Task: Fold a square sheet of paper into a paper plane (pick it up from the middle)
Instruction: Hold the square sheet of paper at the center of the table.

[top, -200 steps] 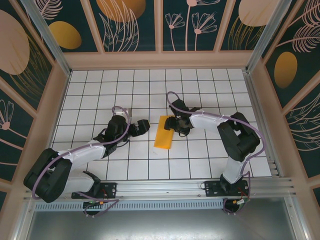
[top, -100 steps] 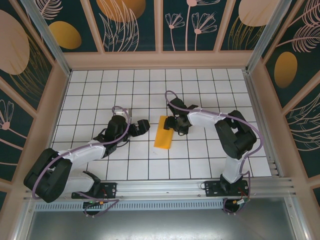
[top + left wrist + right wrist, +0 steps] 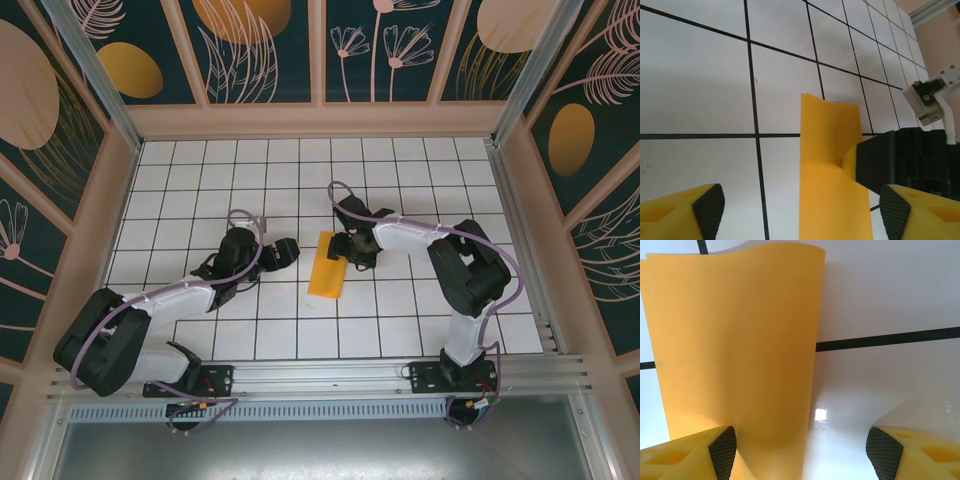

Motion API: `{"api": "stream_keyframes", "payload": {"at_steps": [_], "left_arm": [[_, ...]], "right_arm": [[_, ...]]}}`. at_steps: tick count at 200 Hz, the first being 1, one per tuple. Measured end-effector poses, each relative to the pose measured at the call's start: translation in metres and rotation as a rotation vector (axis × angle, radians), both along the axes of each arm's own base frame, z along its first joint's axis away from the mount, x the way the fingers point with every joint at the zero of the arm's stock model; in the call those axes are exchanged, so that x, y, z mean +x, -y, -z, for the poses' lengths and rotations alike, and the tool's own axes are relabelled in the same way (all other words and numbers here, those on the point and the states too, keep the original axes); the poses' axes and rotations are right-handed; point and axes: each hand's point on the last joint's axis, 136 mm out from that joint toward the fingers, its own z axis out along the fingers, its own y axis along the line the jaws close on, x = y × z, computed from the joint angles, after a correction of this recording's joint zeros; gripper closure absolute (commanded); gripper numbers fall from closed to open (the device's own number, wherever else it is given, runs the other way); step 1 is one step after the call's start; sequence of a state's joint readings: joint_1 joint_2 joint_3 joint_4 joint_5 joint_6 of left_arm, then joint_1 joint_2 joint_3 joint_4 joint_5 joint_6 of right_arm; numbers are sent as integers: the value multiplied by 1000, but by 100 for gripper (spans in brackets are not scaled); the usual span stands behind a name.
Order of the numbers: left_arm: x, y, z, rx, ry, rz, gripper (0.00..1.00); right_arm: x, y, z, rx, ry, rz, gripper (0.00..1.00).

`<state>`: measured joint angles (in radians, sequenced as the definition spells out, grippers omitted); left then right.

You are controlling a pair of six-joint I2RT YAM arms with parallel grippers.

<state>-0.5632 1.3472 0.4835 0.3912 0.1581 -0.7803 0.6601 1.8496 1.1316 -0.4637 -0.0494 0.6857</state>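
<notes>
Surface: glossy white tabletop with black grid lines (image 3: 200,190) | Walls: dark teal panels painted with pale leaf drawings and orange and peach ovals (image 3: 280,50), on three sides | Trim: pale wooden frame (image 3: 320,120) | Corners: slanted aluminium bars (image 3: 95,70) | Near edge: aluminium rail (image 3: 330,375) | Light: even

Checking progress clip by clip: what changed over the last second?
Little. The right arm's elbow drew slightly inward; the right end effector stayed open at the paper's right edge. The left arm's elbow shifted a little; the left end effector stayed open, left of the paper. Nothing gripped or released; paper unmoved.
</notes>
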Motion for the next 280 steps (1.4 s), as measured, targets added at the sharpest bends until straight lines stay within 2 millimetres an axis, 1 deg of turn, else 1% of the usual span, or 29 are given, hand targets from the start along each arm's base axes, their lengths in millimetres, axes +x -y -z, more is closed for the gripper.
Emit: {"api": "stream_keyframes", "payload": {"at_steps": [13,37,47,91,118,139,170,178,185,203,222,254,280], "left_arm": [[2,3,3,-2,-15,4,27],[3,6,6,-2,-33,11,27],[3,7,6,-2,-34,13,27],[3,7,5,-4,-34,16,28],[3,8,7,-5,-40,20,33],[2,10,9,-8,-52,33,42],[5,19,13,-21,-80,53,66],[8,22,14,-27,-90,55,71],[9,24,14,-31,-98,60,74],[11,31,16,-43,-115,79,89],[15,40,20,-54,-140,102,100],[24,56,27,-77,-186,136,100],[25,60,31,-87,-210,149,100]], "right_arm": [[0,0,0,-1,-2,-1,24],[0,0,1,-4,-4,-6,23],[0,0,1,-4,-4,-7,21],[0,-1,1,-9,-7,-20,21],[0,-1,1,-10,-8,-21,21],[0,-1,2,-11,-9,-20,21],[0,0,2,-16,-11,-19,21],[0,0,2,-16,-11,-19,21],[0,0,2,-15,-11,-19,21],[0,0,3,-16,-12,-19,21],[0,0,3,-17,-12,-18,21],[0,0,3,-17,-12,-18,21],[0,0,3,-18,-13,-17,22]]}}
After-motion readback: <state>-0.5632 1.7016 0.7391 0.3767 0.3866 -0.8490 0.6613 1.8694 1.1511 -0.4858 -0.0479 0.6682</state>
